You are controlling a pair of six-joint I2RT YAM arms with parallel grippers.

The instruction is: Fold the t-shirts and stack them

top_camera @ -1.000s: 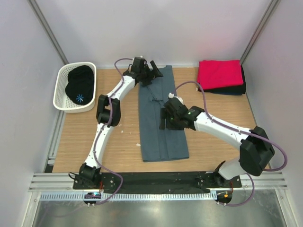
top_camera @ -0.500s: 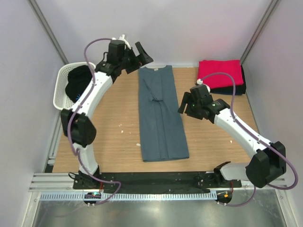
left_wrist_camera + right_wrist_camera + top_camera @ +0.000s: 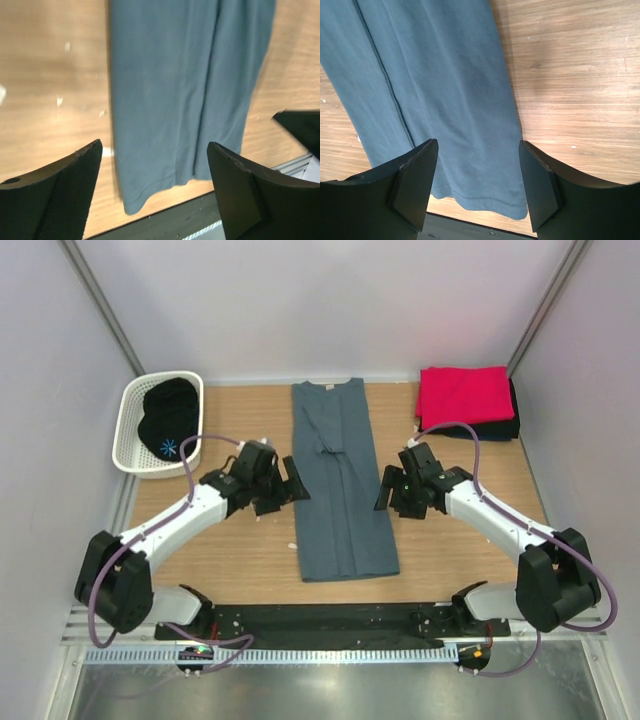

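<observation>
Blue-grey shirt (image 3: 340,480) folded into a long strip in the middle of the desk (image 3: 240,550), both grippers apart beside it.
The strip runs from the far edge toward the near edge, lying flat. The left gripper (image 3: 292,483) hovers just beside its left edge and the right gripper (image 3: 385,495) just beside its right edge; each has its jaws spread wide and holds nothing. At the far right corner a folded red shirt (image 3: 462,395) lies on a folded dark shirt (image 3: 495,430). At the far left a white basket (image 3: 128,410) holds a black shirt (image 3: 168,420).
</observation>
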